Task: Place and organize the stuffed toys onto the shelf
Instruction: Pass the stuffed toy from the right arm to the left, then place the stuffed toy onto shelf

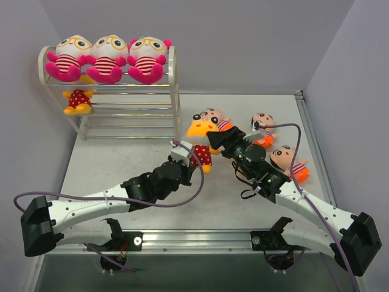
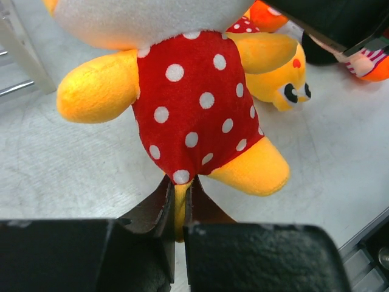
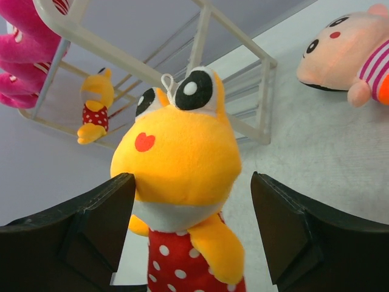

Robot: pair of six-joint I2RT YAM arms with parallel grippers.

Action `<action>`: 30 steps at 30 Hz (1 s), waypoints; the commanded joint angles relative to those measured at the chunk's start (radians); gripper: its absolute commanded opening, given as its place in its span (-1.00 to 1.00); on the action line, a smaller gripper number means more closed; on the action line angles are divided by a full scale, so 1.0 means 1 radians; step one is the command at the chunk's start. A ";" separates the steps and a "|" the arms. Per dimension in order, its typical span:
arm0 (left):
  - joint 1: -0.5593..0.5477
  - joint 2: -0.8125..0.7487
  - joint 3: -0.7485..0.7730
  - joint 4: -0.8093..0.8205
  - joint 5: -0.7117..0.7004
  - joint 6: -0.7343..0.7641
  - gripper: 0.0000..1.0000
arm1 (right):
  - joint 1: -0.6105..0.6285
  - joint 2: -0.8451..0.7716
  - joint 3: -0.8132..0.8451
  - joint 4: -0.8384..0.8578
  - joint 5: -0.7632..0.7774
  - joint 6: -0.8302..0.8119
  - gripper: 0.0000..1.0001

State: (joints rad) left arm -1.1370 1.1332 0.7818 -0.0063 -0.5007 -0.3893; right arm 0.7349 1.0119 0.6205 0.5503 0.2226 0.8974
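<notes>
Pinching a leg of the yellow toy [image 2: 194, 103] mid-desk [image 1: 121, 164], right of the shelf [image 1: 174, 91], the left tool [image 2: 177, 204] is clamped on it while the right tool [image 3: 191, 182] stands apart around its head, apparently handing it over.

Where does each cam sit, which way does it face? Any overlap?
Top external: above and behind the bases, looking down on the table and shelf; both arms show.
Left wrist: well above the table, facing the yellow doll; the left gripper pinches its leg.
Right wrist: faces the shelf; the right gripper stands open around the doll's head.
Shared: both wrist views show that doll.
</notes>
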 commanded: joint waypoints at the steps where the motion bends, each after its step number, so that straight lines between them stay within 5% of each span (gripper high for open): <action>1: 0.019 -0.078 -0.029 -0.047 -0.038 -0.031 -0.95 | 0.004 0.001 0.059 -0.044 -0.005 -0.067 0.57; 7: 0.114 -0.214 -0.093 -0.151 0.001 -0.091 -0.95 | 0.006 -0.025 0.102 -0.139 0.015 -0.158 0.91; 13: 0.203 -0.326 -0.105 -0.262 0.040 -0.102 -0.95 | 0.003 -0.070 0.122 -0.219 0.083 -0.236 0.92; 20: 0.449 -0.424 -0.053 -0.405 0.215 -0.013 -0.95 | 0.000 -0.101 0.110 -0.237 0.109 -0.270 0.90; 30: 0.787 -0.308 0.149 -0.459 0.441 0.176 -0.95 | -0.003 -0.142 0.111 -0.260 0.121 -0.325 0.90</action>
State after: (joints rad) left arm -0.4099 0.8146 0.8383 -0.4725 -0.1619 -0.3088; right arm 0.7338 0.9073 0.6994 0.2790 0.3069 0.6144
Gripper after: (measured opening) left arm 0.097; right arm 0.951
